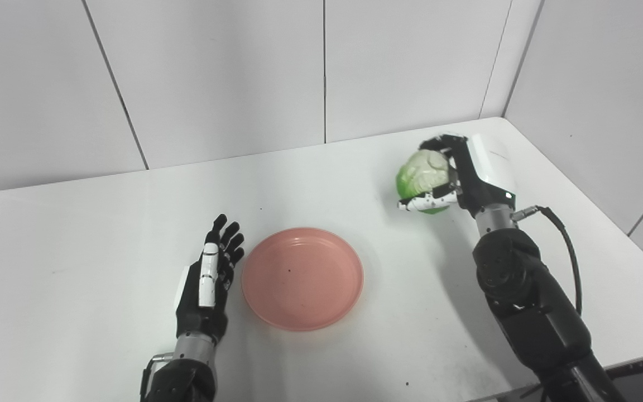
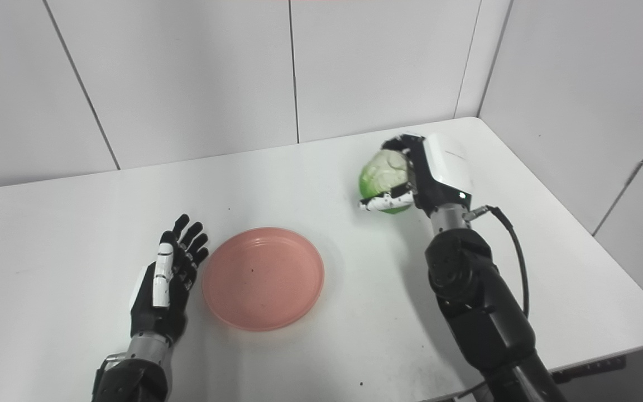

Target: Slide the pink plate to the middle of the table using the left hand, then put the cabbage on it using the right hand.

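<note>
The pink plate (image 1: 302, 277) lies flat and empty near the middle of the white table (image 1: 76, 223). My left hand (image 1: 208, 279) is open, fingers straight, on the table just left of the plate's rim, with a small gap between them. My right hand (image 1: 466, 173) is shut on the green cabbage (image 1: 423, 174) at the right rear of the table, fingers over its top and thumb under its near side. The cabbage seems lifted a little off the table, well right of and behind the plate. Both also show in the right eye view: the plate (image 2: 263, 277) and the cabbage (image 2: 384, 172).
White wall panels stand behind the table and along its right side. A black cable (image 1: 567, 245) loops off my right forearm. The table's front edge runs close to my arms at bottom right.
</note>
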